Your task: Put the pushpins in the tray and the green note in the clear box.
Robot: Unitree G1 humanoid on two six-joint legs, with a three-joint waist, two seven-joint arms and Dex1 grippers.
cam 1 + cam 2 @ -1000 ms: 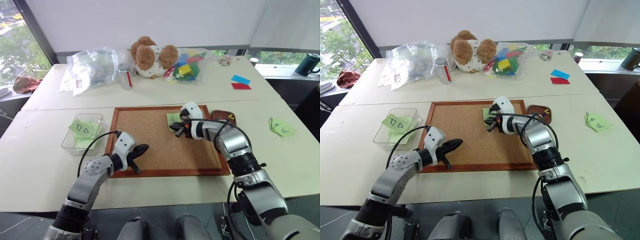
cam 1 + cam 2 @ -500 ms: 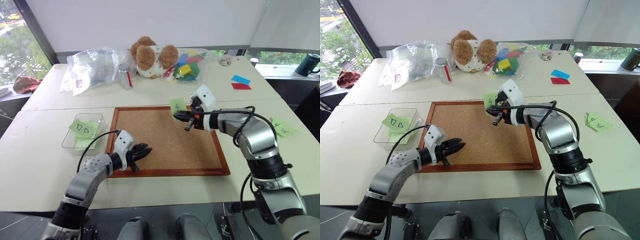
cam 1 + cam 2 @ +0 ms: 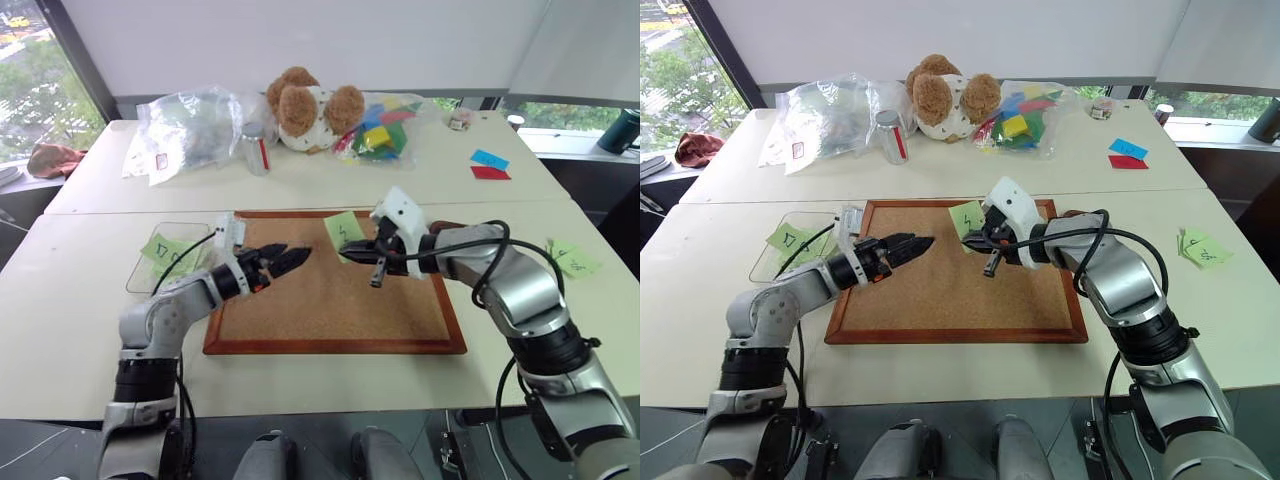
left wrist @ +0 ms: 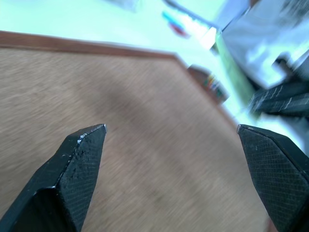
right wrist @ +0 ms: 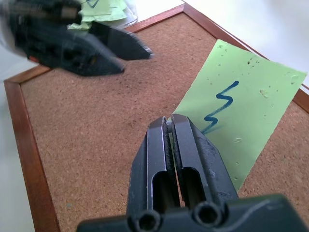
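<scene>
Right wrist view: right gripper point(image 5: 170, 126) has its jaws pinched on the lower edge of the green note point(image 5: 241, 108); blue zigzag squiggle on the note faces the camera, and the note is held up off the cork board point(image 5: 96, 125), tilted. In the left eye view the same note point(image 3: 343, 230) stands nearly upright above the board's far half, clamped by the right gripper point(image 3: 372, 252).

Left gripper point(image 3: 290, 259) sits above the left part of the board, pointing roughly level toward the note, short of it, not touching. Left wrist view shows its two fingertips point(image 4: 84, 145) well apart with bare cork between them, so jaws open and holding nothing.

Clear box point(image 3: 140, 272) lies on the desk point(image 3: 90, 330) just left of the board's wooden frame, partly behind the left arm; green notes with triangle outlines point(image 3: 165, 248) lie inside it. Tray point(image 3: 447, 226) is at the board's far-right corner, mostly hidden behind the right arm; in the left wrist view it shows as a small brown dish point(image 4: 205, 82) with coloured specks in it, too blurred to tell what they are. Pushpins on the board: cannot make any out.

More green notes point(image 3: 572, 258) on the desk at far right. Back of desk: stuffed toy point(image 3: 310, 108), plastic bag point(image 3: 190, 125), can point(image 3: 258, 150), bag of coloured blocks point(image 3: 385, 125), blue and red cards point(image 3: 488, 165).
</scene>
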